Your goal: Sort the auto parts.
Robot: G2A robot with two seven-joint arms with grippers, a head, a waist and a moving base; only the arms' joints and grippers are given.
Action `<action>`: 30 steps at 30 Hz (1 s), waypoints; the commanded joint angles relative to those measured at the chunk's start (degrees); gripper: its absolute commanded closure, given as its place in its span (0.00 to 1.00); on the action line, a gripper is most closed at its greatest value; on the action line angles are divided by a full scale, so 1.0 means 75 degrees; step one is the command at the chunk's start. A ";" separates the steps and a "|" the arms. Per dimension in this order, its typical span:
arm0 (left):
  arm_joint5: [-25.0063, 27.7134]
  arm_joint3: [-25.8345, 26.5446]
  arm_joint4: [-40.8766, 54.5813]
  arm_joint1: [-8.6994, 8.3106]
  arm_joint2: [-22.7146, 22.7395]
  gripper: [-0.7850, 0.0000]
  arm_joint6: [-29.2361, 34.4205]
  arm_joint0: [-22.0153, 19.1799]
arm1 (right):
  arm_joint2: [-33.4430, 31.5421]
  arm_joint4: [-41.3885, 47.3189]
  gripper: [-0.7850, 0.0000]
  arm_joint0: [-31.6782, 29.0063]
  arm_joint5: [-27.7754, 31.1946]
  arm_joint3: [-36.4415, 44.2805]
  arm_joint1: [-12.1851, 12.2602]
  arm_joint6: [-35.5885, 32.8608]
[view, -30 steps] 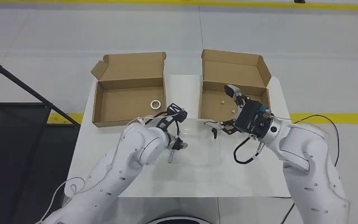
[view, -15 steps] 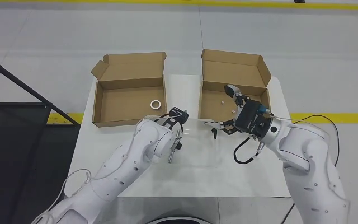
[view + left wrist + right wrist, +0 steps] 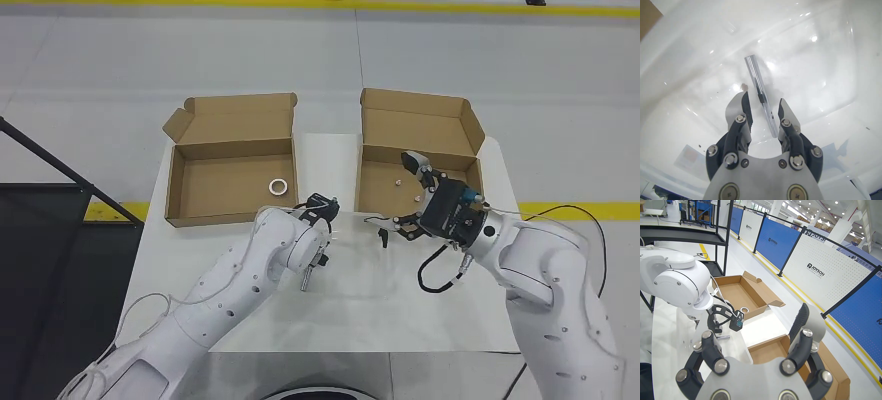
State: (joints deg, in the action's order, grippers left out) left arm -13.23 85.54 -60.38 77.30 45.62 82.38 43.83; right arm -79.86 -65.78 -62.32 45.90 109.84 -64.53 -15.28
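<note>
One metal rod (image 3: pixel 757 81) between half-open, closing left hand (image 3: pixel 763 98), clear tray (image 3: pixel 854 79) outline faint

Arms: Your robot wears glossy white shells on the left arm (image 3: pixel 240 285) and right arm (image 3: pixel 545 265), rounded at every joint and dotted with small dark screws.
Cables: You see a black cable (image 3: pixel 421 280) looping by the right wrist and a thin white cable (image 3: pixel 726 303) running along the left wrist.
Left gripper (image 3: pixel 763 98): Silver plate, black links, round steel screws, two brass cross-head screws, ribbed black pads (image 3: pixel 746 108).
Right gripper (image 3: pixel 398 197): Same build, with a blue fitting (image 3: pixel 470 195) at its wrist.
</note>
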 commanded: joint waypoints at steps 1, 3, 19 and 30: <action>-0.0019 -0.0067 0.0033 0.0032 -0.0028 0.55 0.0032 -0.0038 | 0.0000 0.0000 0.00 0.0000 0.0000 0.0000 0.0000 0.0000; -0.0030 -0.0143 0.0031 0.0059 -0.0061 0.56 0.0064 -0.0073 | 0.0000 0.0000 0.00 0.0000 0.0000 0.0000 0.0000 0.0000; -0.0266 -0.0679 0.0046 0.0277 -0.0262 0.67 0.0407 -0.0319 | 0.0000 0.0000 0.00 0.0000 0.0000 0.0000 0.0000 0.0000; -0.0430 -0.0994 0.0077 0.0398 -0.0295 0.77 0.0581 -0.0421 | 0.0000 0.0000 0.00 0.0000 0.0000 0.0000 0.0000 0.0000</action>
State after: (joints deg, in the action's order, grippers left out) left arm -16.43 78.21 -59.80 80.21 43.42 86.68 40.72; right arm -79.86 -65.78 -62.32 45.90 109.84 -64.53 -15.28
